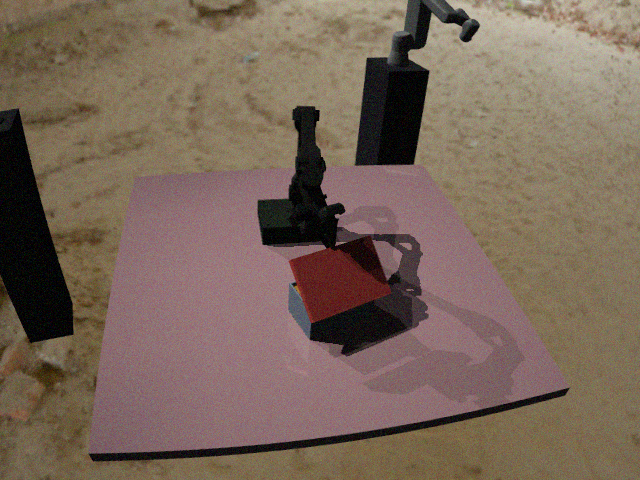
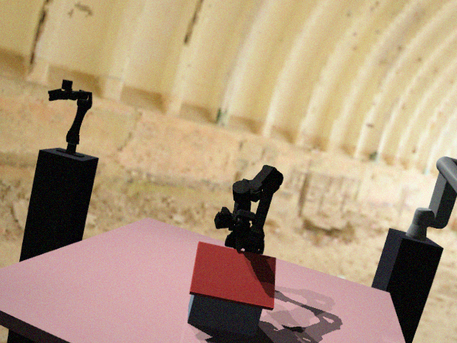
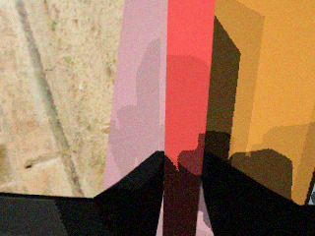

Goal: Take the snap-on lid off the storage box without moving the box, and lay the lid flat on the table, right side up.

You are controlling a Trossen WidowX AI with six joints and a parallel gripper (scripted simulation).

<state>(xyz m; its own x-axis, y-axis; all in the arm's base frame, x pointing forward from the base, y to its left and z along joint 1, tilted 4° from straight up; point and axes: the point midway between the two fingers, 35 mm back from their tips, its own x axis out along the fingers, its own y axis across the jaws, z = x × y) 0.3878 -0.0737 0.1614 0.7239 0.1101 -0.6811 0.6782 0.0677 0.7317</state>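
Note:
The red lid (image 1: 336, 284) (image 2: 228, 273) (image 3: 189, 29) is steeply tilted over the blue-grey storage box (image 1: 298, 308) (image 2: 225, 314). Its edge nearest the arm is raised, and its opposite edge is low at the box's top. Whether that low edge touches the box is unclear. My gripper (image 1: 330, 244) (image 2: 241, 250) (image 3: 182, 159) is shut on the lid at the raised edge. In the wrist view the lid runs between the fingers as a narrow red strip. The box stands on the table, its opening mostly hidden by the lid.
An orange surface (image 3: 285, 74) shows beside the lid strip in the wrist view. The pink table (image 1: 206, 361) (image 2: 111, 276) carries a dark arm base (image 1: 273, 222) behind the box. Dark pedestals (image 1: 392, 113) (image 2: 58, 206) with other arms stand beyond the table.

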